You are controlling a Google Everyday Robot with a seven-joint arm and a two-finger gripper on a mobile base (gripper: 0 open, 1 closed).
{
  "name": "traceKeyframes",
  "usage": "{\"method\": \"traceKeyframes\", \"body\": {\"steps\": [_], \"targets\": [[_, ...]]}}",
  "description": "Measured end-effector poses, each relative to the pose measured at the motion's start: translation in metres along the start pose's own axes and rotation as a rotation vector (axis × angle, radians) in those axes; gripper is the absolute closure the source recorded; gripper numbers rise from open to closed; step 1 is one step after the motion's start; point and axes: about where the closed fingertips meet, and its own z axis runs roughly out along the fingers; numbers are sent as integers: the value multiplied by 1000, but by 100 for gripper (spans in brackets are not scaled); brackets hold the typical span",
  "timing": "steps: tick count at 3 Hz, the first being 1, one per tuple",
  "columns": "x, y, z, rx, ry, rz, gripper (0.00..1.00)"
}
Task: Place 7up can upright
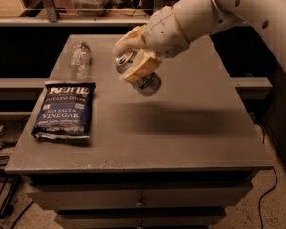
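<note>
7up can (148, 81) hangs tilted, clamped in the gripper's (132, 61) fingers (141, 67) above the table's (205, 128) open middle.

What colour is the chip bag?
Chip bag: dark blue with white lettering, camera view. The gripper holds the 7up can above the table.

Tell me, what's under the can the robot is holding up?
Only air, then the grey table with a dark shadow. The 7up can hangs tilted in the end effector, shut around it. Its fingers cover the can's middle.
</note>
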Motion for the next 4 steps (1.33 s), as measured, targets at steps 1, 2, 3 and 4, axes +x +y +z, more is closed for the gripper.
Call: {"method": "traceKeyframes", "body": {"steps": [1, 2, 3, 4], "targets": [[-2, 0, -2, 9, -101, -24, 100], [-3, 1, -5, 32, -184, -46, 100], [-3, 0, -9, 61, -260, -58, 100], [1, -1, -11, 82, -319, -55, 100]]}}
